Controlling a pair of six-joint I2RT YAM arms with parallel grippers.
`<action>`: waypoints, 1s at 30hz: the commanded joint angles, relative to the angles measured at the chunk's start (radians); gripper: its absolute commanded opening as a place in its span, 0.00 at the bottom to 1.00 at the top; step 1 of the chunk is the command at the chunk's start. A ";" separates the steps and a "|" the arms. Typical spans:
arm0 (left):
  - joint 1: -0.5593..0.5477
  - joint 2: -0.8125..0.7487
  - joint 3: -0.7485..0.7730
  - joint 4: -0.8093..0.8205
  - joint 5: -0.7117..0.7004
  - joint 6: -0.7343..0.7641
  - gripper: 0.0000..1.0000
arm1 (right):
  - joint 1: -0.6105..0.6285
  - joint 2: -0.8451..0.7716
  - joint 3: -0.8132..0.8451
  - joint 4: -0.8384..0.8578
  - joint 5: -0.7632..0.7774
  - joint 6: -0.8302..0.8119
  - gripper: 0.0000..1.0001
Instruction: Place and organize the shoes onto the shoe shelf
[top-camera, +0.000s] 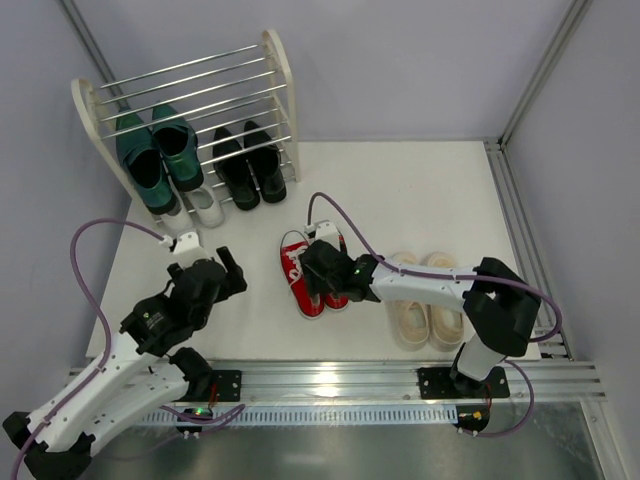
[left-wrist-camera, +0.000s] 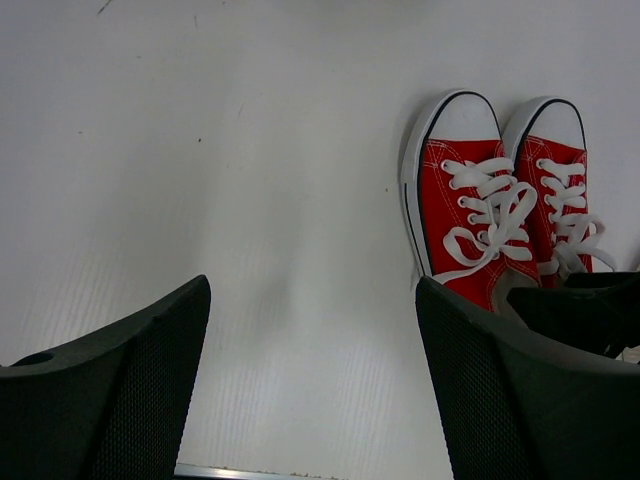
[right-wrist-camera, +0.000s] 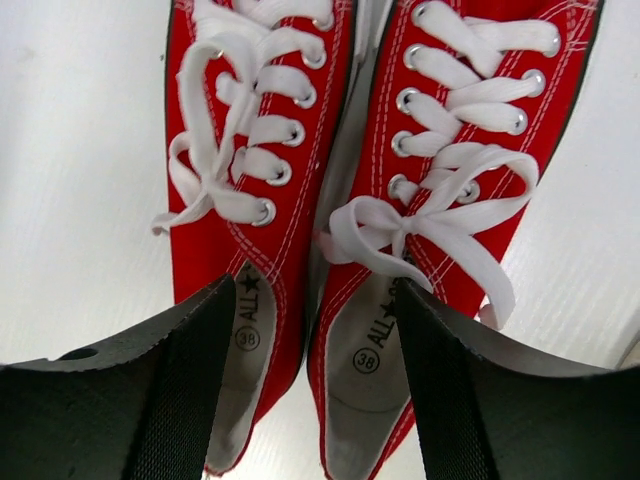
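While the right gripper (right-wrist-camera: 312, 292) hangs open over the heel ends of the small red canvas sneakers with white toes (right-wrist-camera: 300, 200), one finger above each shoe's opening, that pair sits side by side mid white desk (top-camera: 420, 190), well apart from the slanted cream-framed, silver-rod shoe shelf (top-camera: 280, 70) at the back left. The left gripper (left-wrist-camera: 312, 290) is open too, with nothing in it. My worry: if it pinches just the inner walls, one sneaker could slip or twist out on the lift.
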 joint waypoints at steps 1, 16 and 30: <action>-0.002 0.012 -0.006 0.048 0.001 -0.007 0.81 | -0.001 0.016 -0.019 0.106 0.118 0.083 0.66; -0.002 0.010 -0.064 0.129 0.132 -0.021 0.76 | -0.003 0.098 -0.007 0.283 0.077 0.117 0.22; -0.014 0.048 -0.076 0.192 0.195 -0.027 0.75 | -0.001 0.159 0.190 0.223 -0.022 0.187 0.51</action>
